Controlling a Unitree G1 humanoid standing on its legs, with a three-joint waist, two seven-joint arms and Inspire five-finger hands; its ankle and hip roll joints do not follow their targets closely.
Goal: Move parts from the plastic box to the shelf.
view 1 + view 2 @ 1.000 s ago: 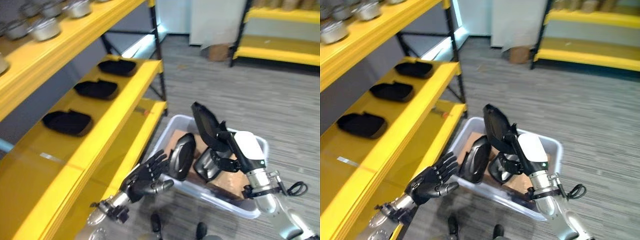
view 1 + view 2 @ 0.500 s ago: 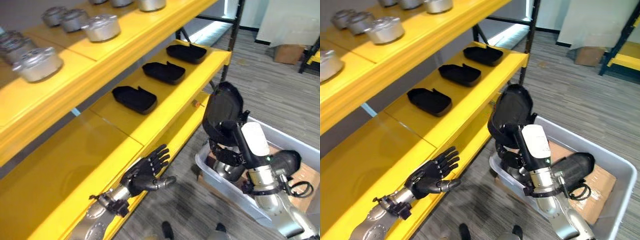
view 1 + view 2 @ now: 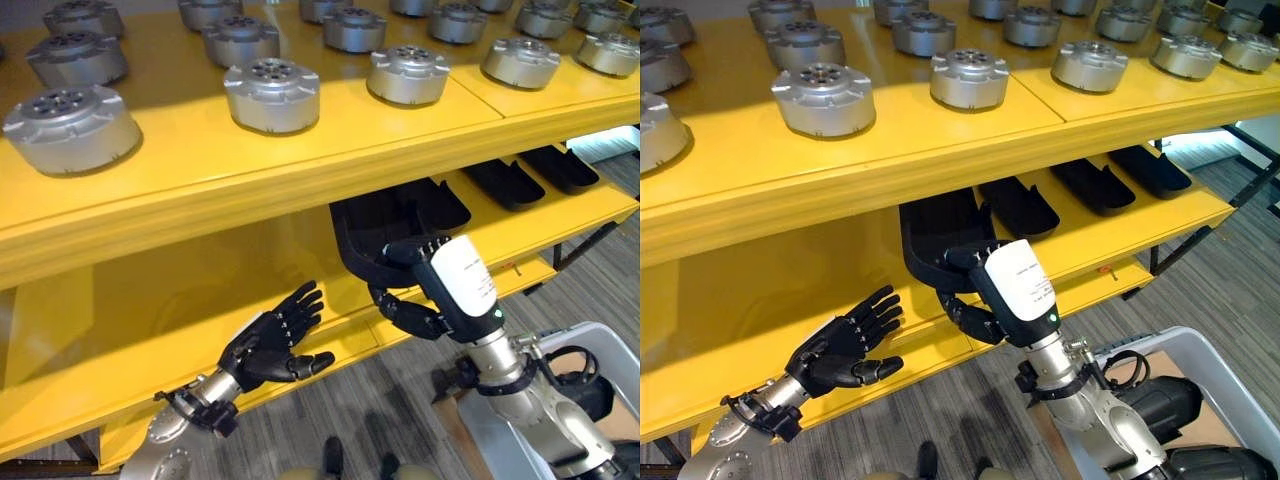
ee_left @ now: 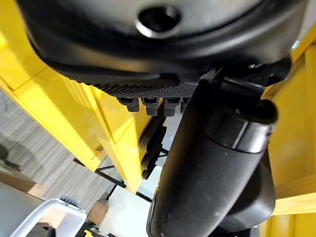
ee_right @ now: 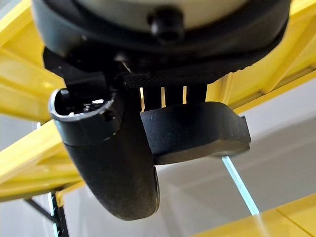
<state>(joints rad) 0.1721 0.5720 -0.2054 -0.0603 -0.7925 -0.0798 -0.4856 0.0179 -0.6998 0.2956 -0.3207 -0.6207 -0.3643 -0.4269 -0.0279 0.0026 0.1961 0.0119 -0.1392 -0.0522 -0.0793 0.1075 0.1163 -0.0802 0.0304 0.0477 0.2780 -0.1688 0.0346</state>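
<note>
My right hand (image 3: 410,318) is shut on a black moulded part (image 3: 365,235), fingers curled over its edge. The part hangs tilted in the opening of the yellow shelf, just above the middle board (image 3: 150,310). Past the thumb (image 5: 113,163) in the right wrist view, the same part (image 5: 197,131) shows close up. To its right, three similar black parts (image 3: 1020,205) lie in a row on that board. My left hand (image 3: 275,345) hovers open, palm inward, at the board's front edge, apart from the held part. The plastic box (image 3: 1200,350) stands on the floor at lower right with dark parts (image 3: 1160,405) in it.
Several silver round parts (image 3: 270,92) stand in rows on the upper yellow board (image 3: 300,160), which overhangs the middle level. Bare yellow board lies left of the held part. Grey plank floor (image 3: 400,400) runs below the shelf front.
The camera has swung from the box to face the shelf. My right hand has carried the black part up into the middle level. The left hand stays open.
</note>
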